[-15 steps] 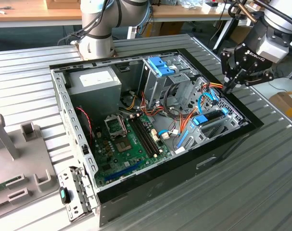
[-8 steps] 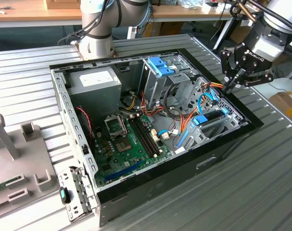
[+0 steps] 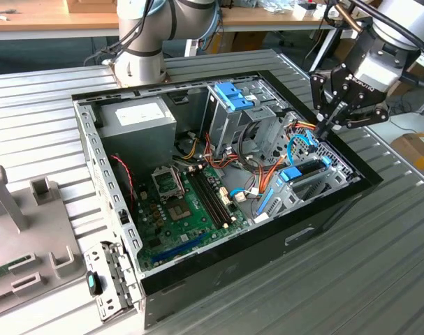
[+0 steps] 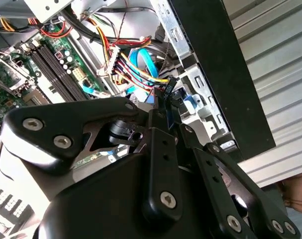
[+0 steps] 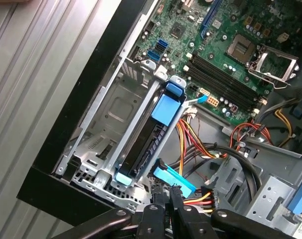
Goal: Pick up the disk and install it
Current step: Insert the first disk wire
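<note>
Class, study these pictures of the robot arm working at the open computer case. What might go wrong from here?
1. The gripper hangs close above the coloured wires and the blue cable; moving on, it may snag or pull them.
2. The disk stands on edge in a narrow metal bay; pushed askew, it could jam.

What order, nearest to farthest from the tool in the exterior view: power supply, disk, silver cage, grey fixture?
From the tool:
1. disk, in the case, right by it.
2. silver cage, case's middle.
3. power supply, case's far corner.
4. grey fixture, outside the case, exterior view's left edge.
</note>
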Action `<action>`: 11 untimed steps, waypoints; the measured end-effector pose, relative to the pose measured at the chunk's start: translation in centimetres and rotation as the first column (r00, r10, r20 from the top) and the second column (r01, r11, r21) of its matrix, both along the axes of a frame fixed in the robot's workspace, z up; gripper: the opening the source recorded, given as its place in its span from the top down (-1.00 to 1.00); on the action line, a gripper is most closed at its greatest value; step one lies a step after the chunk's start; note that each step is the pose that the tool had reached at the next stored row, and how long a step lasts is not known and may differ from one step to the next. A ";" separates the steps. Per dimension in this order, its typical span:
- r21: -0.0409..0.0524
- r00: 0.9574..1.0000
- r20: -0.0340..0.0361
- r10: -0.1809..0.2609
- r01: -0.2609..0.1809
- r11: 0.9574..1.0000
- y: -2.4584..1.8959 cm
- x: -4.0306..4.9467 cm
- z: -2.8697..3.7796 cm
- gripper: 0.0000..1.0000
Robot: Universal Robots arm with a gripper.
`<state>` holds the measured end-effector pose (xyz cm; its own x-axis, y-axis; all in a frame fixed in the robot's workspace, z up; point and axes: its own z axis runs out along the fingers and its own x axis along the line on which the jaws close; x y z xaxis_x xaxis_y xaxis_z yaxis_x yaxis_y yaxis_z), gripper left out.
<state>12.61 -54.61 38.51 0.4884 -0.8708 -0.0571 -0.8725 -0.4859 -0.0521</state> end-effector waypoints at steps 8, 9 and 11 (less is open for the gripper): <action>0.000 1.000 0.000 -0.015 0.015 1.000 -0.62 -0.02 -0.02 0.67; 0.000 1.000 0.000 -0.021 0.021 1.000 -0.68 -0.01 -0.01 0.67; 0.000 1.000 0.000 -0.030 0.030 1.000 -0.73 -0.02 -0.02 0.67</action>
<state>12.59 -55.34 38.49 0.4621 -0.8850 -0.0571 -0.8866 -0.4596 -0.0522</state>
